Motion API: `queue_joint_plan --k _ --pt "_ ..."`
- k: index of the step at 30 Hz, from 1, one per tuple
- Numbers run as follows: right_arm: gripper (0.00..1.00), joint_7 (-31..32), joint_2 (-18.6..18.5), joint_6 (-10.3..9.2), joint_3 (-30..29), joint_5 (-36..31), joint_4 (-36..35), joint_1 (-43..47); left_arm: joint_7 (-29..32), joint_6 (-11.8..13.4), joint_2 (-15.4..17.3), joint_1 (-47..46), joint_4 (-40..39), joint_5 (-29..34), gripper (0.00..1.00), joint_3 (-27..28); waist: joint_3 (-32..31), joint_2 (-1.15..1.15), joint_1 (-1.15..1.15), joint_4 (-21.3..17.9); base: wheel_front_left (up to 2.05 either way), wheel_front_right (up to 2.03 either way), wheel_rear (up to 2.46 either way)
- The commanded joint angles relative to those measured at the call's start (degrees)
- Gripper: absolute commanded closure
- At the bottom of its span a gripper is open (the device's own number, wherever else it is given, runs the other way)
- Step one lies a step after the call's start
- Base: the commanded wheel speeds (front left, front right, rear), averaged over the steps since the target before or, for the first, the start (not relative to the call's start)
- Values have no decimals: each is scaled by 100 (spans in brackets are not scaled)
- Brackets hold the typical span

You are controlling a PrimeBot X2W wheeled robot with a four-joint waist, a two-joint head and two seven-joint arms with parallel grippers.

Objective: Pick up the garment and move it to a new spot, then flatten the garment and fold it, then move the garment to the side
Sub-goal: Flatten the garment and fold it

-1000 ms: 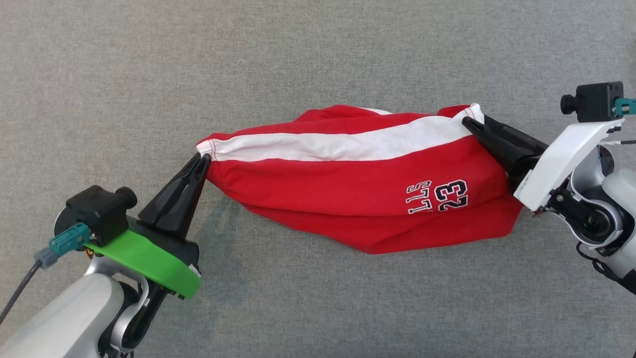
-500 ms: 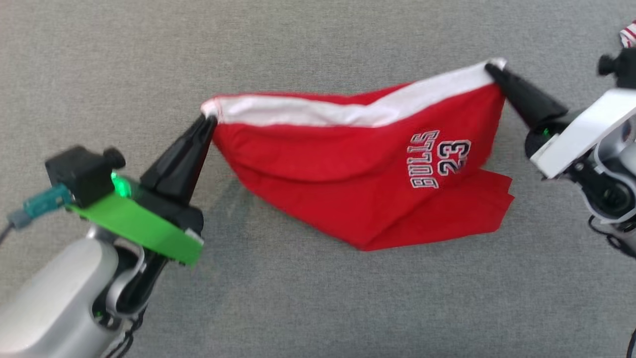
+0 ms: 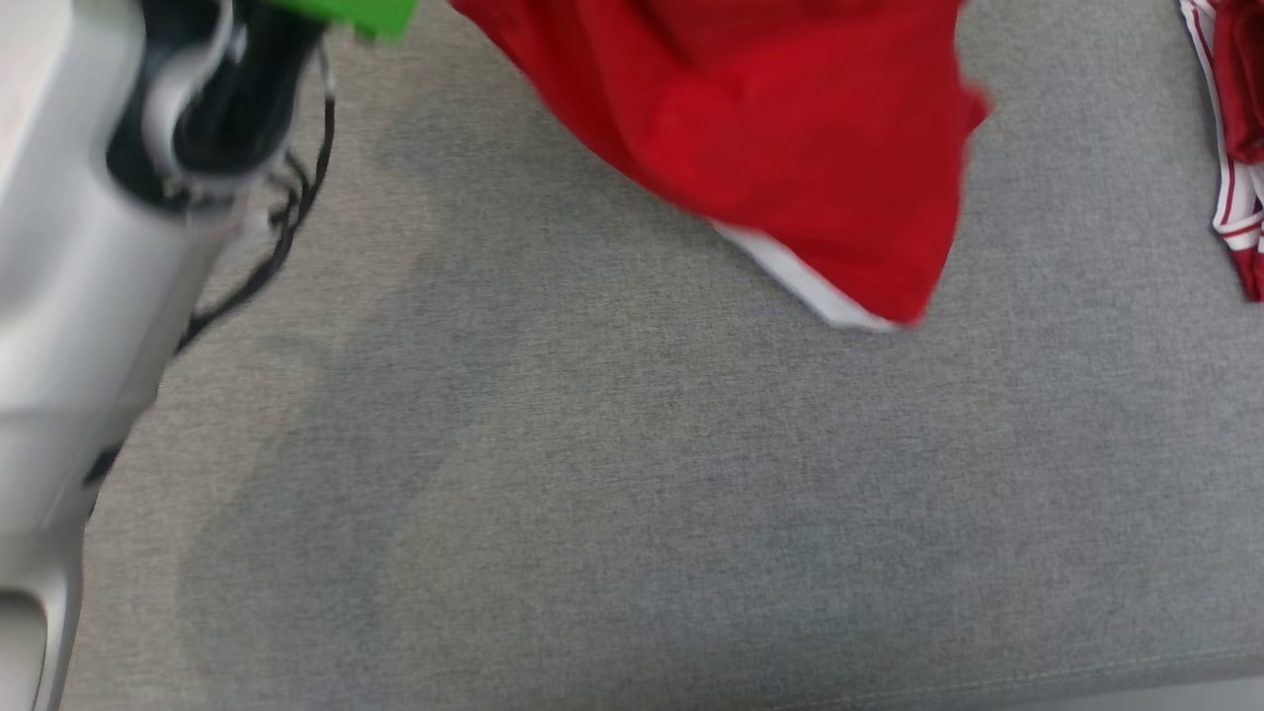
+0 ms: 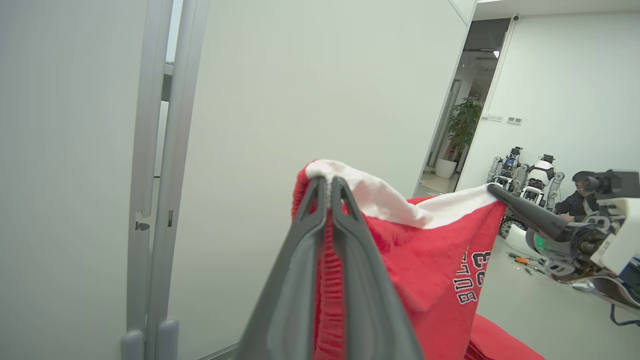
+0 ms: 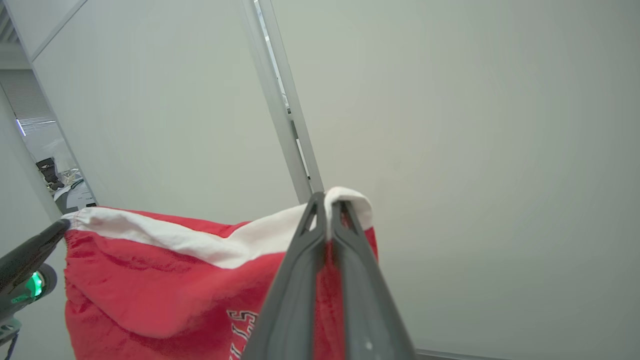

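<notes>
The grey cloth-covered surface (image 3: 632, 513) spreads across the lower part of the head view, and I judge the new spot to be there. At the top centre the red Bulls shorts (image 3: 790, 128) hang between my arms, with the white-trimmed hem dangling toward the middle right. The blur stops me telling whether the hem brushes the surface. My pale left forearm (image 3: 59, 296) runs down the left edge. At the far right edge lies another red-and-white striped garment (image 3: 1234, 148), apart from mine.

In the left wrist view my left gripper (image 4: 329, 182) is pinched tight on one end of the white waistband (image 4: 400, 205), red cloth squeezed between the fingers. In its own view my right gripper (image 5: 327, 200) is clamped the same way on the other end. The band sags a little between them.

To carry this well, I think I should hold both pinches firm and spread my arms until the band is taut. With the tips level, I should lower the hem first so the cloth lays out flat instead of bunching.
</notes>
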Motion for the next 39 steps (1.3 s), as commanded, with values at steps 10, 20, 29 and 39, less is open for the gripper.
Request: queue_joint_plan --k 10,20,29,39 --pt "100 -42 197 -3 -1546 -1010 -45 -766 -915 -417 -1138 -1872 1467 634 100 -40 651 0 0 -478 0 0 0" --pt "100 -44 121 -3 -2110 -1155 -1391 1533 -1088 -544 -531 174 332 533 100 -462 720 0 0 -421 0 0 0" --pt "100 -43 689 -2 -2656 -1470 -2275 4814 -1092 -546 88 3350 -1006 650 100 -259 100 0 0 -361 0 0 0" --pt "100 -44 945 -3 -2930 -1449 -2958 7033 -1093 -547 181 5793 -1670 1104 100 285 -669 0 0 -387 0 0 0"
